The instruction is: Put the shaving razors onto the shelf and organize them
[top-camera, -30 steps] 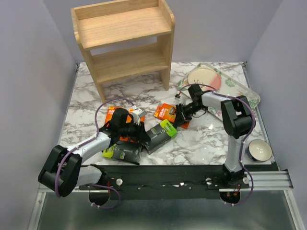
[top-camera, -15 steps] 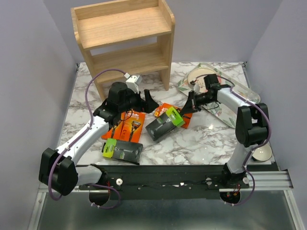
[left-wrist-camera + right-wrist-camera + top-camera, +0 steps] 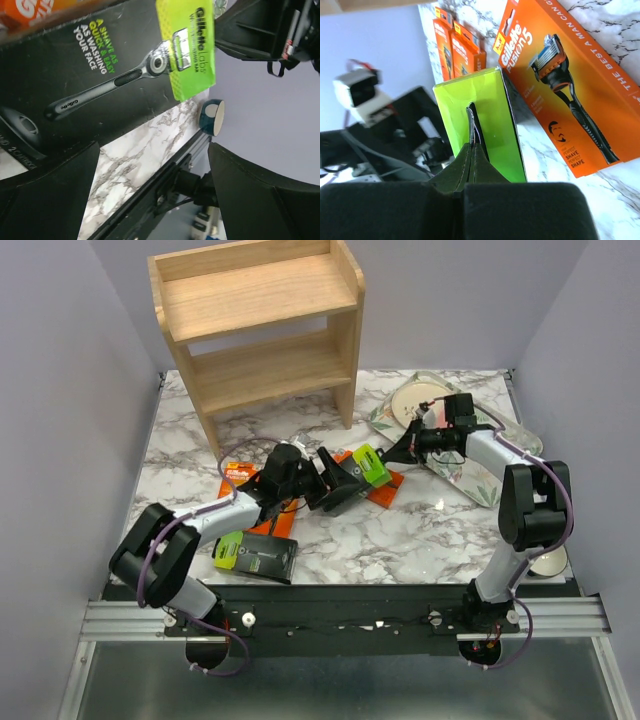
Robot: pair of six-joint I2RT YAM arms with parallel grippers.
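From above, the left gripper [image 3: 338, 478] stands spread wide around a dark razor pack [image 3: 370, 464] held above the marble table [image 3: 420, 530]. The pack is over an orange pack [image 3: 386, 484] and is well apart from the shelf [image 3: 262, 340]. The right gripper [image 3: 398, 452], pressed shut, holds the pack's lime end.

In the left wrist view, the pack lies across the gap between the wide fingers [image 3: 45, 195], not yet pinched.

In the right wrist view, the closed fingertips [image 3: 470, 150] hold the lime end.

A sound grasp likely means closing squarely across the pack's long edges while the right arm steadies it.

Glossy card packs [image 3: 570, 95] (matt bare-wood shelf [image 3: 260, 300])
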